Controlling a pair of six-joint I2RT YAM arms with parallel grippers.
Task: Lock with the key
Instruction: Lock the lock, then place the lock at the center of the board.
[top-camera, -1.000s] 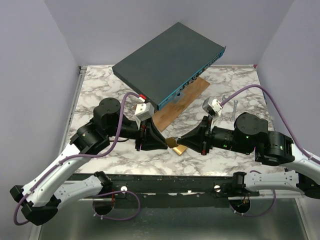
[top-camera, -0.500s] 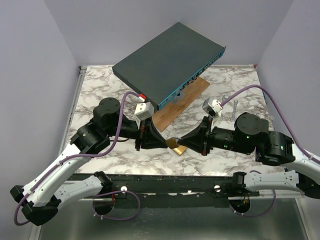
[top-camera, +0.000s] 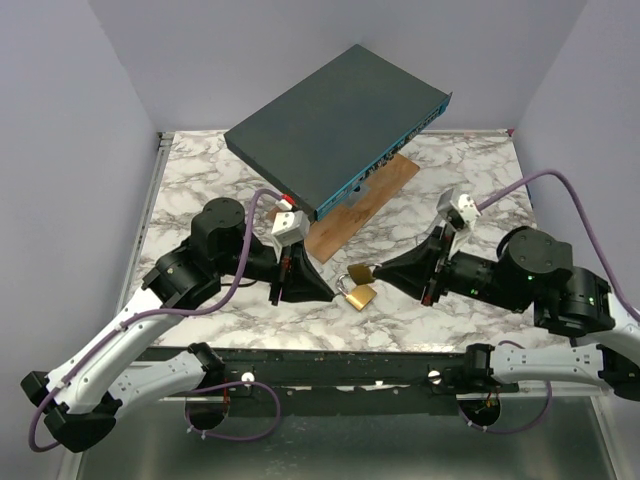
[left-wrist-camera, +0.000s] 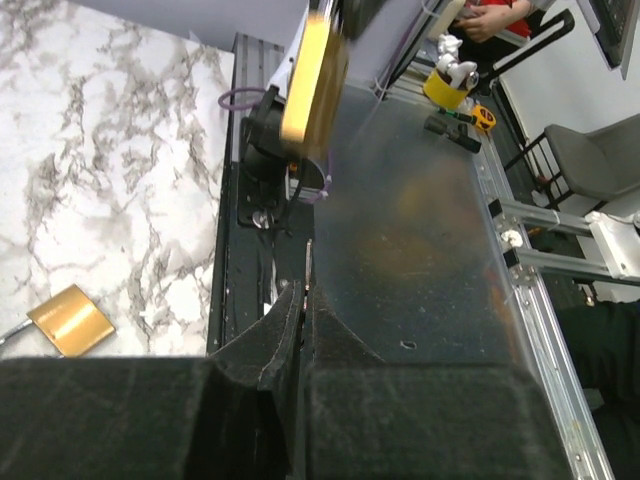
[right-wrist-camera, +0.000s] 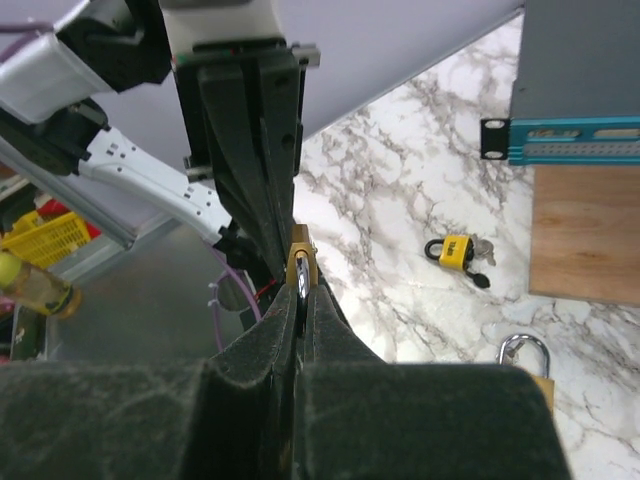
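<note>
The right gripper (right-wrist-camera: 300, 298) is clamped on a flat brass padlock (right-wrist-camera: 299, 262), held edge-on above the white marble table (top-camera: 200, 170). A second brass padlock with a silver shackle (top-camera: 361, 297) lies at the table's 6 o'clock. At its 9 o'clock, just beside it, is the left gripper (top-camera: 327, 291), fingers pressed together with a thin metal key between them.

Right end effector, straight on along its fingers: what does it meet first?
Probably the left end effector: in the right wrist view its shut black fingers sit dead ahead of the right end effector and the small brass piece it grips. The top view shows a gap between them.
</note>
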